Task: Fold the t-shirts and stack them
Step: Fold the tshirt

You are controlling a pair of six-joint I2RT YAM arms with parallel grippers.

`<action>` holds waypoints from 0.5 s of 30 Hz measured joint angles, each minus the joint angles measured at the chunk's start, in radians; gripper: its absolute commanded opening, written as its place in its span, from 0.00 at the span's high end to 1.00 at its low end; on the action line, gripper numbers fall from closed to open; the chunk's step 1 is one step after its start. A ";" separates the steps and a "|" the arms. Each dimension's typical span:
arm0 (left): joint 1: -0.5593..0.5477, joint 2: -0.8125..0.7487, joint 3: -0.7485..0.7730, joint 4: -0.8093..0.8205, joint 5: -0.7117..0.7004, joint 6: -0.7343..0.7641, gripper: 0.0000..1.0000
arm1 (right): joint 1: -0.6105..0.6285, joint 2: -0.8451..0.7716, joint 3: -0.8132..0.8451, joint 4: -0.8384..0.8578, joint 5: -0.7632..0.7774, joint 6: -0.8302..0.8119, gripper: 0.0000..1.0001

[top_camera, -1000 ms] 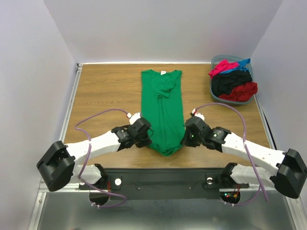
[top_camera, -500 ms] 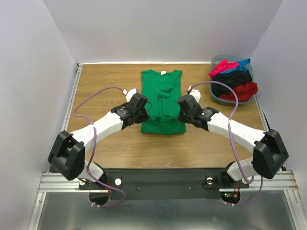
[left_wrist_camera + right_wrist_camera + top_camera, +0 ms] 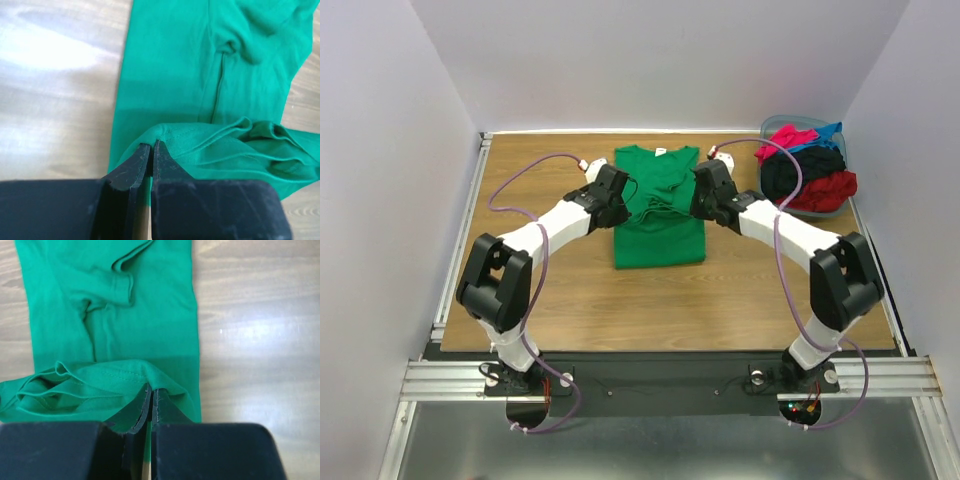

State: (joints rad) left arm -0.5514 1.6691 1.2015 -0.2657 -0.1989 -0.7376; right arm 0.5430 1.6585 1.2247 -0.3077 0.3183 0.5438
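green t-shirt (image 3: 658, 238): lies lengthwise on the wooden table (image 3: 540, 290), collar at the far end, near half doubled up over itself, cloth bunched across the middle.
my left gripper (image 3: 621, 198): at the left end of that bunch.
my right gripper (image 3: 699, 193): at the right end.
bin (image 3: 766, 183): far right corner.
heaped t-shirts (image 3: 805, 168): inside the bin, pink-red, blue, black, red.

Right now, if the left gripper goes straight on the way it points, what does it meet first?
The left gripper, shut on the hem of the bright green cloth t-shirt, points over that same shirt. It would probably meet the shirt's flat layer just ahead first, though depth is unclear.
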 measured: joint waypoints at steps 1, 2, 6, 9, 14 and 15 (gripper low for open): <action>0.006 0.020 0.018 0.002 0.002 0.007 1.00 | -0.012 0.024 0.013 0.006 -0.012 -0.006 1.00; 0.011 0.041 0.035 0.003 0.004 0.015 1.00 | -0.019 0.039 0.024 0.007 -0.021 -0.010 1.00; 0.029 0.094 0.072 0.006 0.013 0.037 1.00 | -0.050 0.113 0.059 0.010 -0.061 -0.021 1.00; 0.043 0.126 0.090 0.008 0.016 0.051 1.00 | -0.061 0.153 0.076 0.014 -0.075 -0.026 1.00; 0.065 0.176 0.126 0.021 0.034 0.089 0.32 | -0.080 0.224 0.131 0.021 -0.096 -0.047 0.86; 0.068 0.186 0.130 0.038 0.048 0.105 0.11 | -0.084 0.238 0.143 0.023 -0.104 -0.053 0.73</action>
State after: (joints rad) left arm -0.4835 1.8549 1.3312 -0.2279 -0.1513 -0.6327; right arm 0.4587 1.8965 1.3682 -0.2852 0.2146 0.4904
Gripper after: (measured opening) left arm 0.508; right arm 0.043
